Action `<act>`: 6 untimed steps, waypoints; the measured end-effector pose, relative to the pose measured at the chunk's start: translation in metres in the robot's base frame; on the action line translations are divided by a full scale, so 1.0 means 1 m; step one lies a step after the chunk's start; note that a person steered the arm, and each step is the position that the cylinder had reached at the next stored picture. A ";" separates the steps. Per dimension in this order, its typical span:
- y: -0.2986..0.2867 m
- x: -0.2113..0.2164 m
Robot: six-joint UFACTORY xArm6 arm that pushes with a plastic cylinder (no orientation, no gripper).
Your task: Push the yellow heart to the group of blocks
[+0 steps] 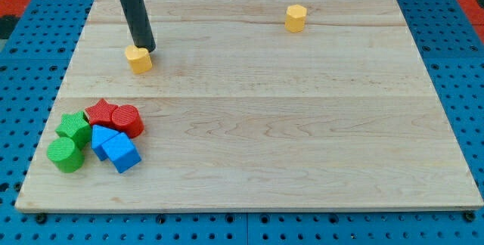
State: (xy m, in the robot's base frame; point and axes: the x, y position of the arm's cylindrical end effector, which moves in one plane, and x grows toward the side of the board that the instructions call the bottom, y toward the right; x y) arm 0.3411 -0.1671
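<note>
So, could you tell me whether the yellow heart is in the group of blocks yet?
Not yet. The yellow heart sits apart, above the group near the red cylinder, with my tip at its upper edge.

Rod (134, 10): upper end cut off by the view's top edge. Blue blocks (115, 147): overlapping, rear one's shape partly hidden. Blue perforated surround (23, 63): cropped at all four edges.
</note>
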 end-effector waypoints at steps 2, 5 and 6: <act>-0.012 0.045; -0.023 0.047; -0.011 0.083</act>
